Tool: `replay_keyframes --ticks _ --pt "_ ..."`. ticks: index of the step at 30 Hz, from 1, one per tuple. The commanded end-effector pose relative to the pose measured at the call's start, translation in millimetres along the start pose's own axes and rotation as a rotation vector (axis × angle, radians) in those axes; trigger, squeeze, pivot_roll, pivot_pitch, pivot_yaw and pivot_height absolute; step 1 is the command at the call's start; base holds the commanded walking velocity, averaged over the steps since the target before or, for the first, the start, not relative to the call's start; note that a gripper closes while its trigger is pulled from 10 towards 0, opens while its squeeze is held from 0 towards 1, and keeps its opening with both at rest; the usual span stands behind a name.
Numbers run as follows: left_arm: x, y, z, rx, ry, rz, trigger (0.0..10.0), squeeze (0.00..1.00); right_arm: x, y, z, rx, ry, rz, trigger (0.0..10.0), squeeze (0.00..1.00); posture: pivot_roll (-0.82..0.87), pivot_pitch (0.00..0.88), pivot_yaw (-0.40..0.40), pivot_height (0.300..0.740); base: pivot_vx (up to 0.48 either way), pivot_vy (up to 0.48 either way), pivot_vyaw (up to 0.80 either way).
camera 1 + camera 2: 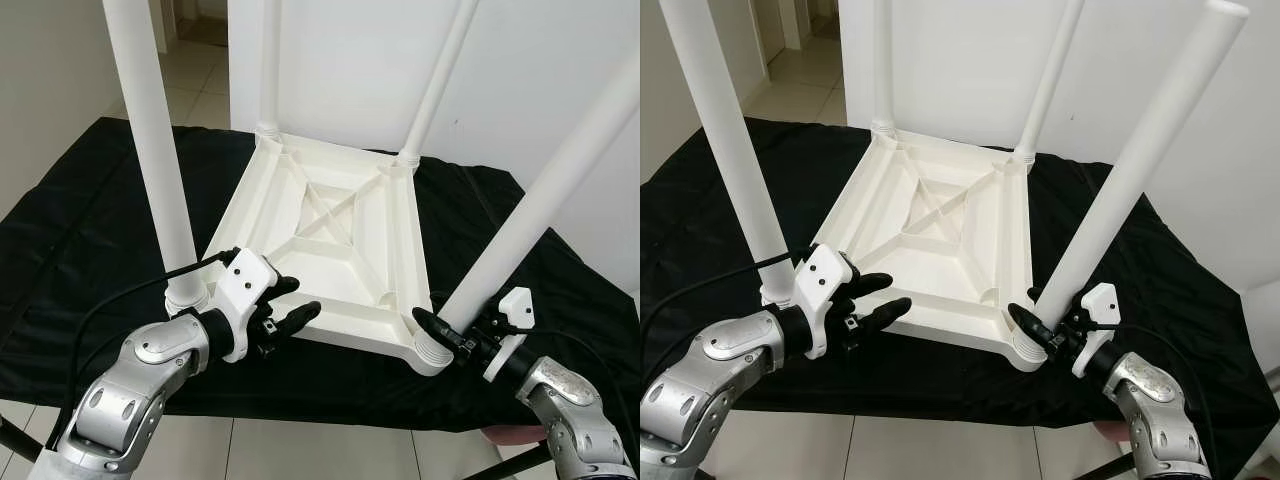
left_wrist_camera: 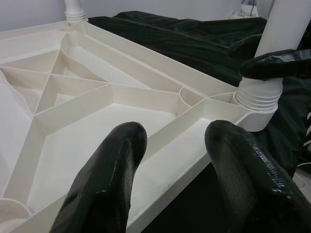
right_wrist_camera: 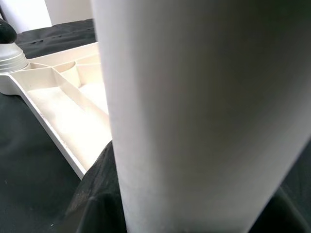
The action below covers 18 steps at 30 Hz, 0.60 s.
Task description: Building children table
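Left gripper [image 1: 288, 305], fingers spread and holding nothing, hovers over the near rim of the upturned white ribbed plastic tabletop [image 1: 325, 235] on the black cloth [image 1: 90, 210]. Right gripper [image 1: 437, 330] at 5 o'clock is clenched round the base of the near-right white tubular leg [image 1: 540, 195]. All four legs stand in their corner sockets; seating check and flipping upright probably remain.

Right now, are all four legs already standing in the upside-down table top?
Yes: four white legs rise from the corners of the table top, which lies upside down on the black cloth.
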<state>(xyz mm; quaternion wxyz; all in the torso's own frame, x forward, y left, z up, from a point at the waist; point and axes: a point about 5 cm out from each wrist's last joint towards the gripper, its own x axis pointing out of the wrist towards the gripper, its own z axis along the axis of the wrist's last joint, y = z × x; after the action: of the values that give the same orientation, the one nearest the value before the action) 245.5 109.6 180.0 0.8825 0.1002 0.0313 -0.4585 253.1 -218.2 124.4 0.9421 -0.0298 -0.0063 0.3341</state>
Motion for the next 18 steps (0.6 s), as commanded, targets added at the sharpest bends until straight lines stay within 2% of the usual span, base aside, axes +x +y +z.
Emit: replay_keyframes --ticks 1,5,6,13,18 --pt "1.7 -3.5 -1.4 -0.007 0.008 -0.046 10.0 0.00 -5.0 1.3 -8.4 0.001 0.049 -0.013 10.0 0.00 0.00 0.000 -0.104 0.740 0.000 0.000 0.00" --pt "2.1 -4.3 -3.5 -0.016 0.023 -0.063 10.0 0.00 -2.4 2.3 -8.4 0.003 0.045 -0.014 10.0 0.00 0.00 0.000 -0.104 0.740 0.000 0.000 0.00" --pt "3.3 -4.5 -5.5 -0.013 0.039 -0.077 10.0 1.00 -0.4 3.1 -7.8 0.005 0.040 -0.007 10.0 0.00 0.01 0.000 -0.108 0.740 0.000 0.000 0.00" --pt "11.4 0.3 -15.3 0.030 0.116 -0.107 10.0 1.00 4.5 3.8 -4.9 0.002 0.027 0.017 10.0 0.00 0.01 0.000 -0.112 0.740 0.000 0.000 0.00" --pt "25.2 3.5 -28.7 0.083 0.186 -0.139 10.0 1.00 4.4 3.2 -1.8 -0.002 0.026 0.019 10.0 0.00 0.00 0.000 -0.106 0.740 0.000 0.000 0.00"
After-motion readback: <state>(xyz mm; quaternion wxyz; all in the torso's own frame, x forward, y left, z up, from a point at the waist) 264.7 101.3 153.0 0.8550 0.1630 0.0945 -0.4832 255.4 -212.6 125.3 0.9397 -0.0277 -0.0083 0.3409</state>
